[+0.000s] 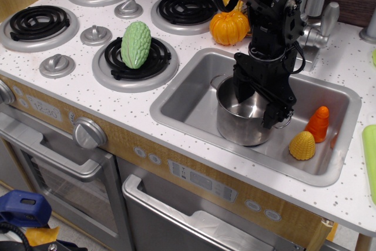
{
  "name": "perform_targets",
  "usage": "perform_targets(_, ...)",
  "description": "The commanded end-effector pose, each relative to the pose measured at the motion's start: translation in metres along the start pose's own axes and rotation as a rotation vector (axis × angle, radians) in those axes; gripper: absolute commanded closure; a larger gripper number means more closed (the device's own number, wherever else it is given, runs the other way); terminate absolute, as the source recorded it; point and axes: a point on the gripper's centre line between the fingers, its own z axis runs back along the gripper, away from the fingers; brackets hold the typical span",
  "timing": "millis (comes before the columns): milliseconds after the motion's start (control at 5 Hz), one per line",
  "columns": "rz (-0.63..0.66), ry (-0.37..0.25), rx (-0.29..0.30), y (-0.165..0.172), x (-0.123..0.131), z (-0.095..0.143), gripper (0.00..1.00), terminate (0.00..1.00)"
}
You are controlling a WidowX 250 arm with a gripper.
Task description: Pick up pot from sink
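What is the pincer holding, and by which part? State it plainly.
The pincer straddles the far right rim of the pot, one finger inside and one outside. The pot sits in the sink. The rim is not actually clamped.

green bitter gourd (136, 44) on burner (136, 60), orange pumpkin (229, 27), yellow corn (302, 146), orange carrot (318, 124)

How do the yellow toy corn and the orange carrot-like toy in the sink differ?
The yellow corn is squat and bumpy; the orange toy is taller, slimmer and ridged. The corn sits nearer the sink's front rim, the orange toy behind it. Both stand upright, tapering upward, right of the pot.
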Motion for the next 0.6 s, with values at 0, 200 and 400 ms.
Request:
perform_targets(0,-0.016,-0.067,-0.009,0.008,0.006,0.005,0.0,0.0)
perform_targets(200,-0.018,-0.074,-0.031,0.009,0.005,-0.002,0.0,0.0)
perform_targets(400,-0.014,-0.06,-0.052,0.01,0.003,-0.009,0.0,0.0)
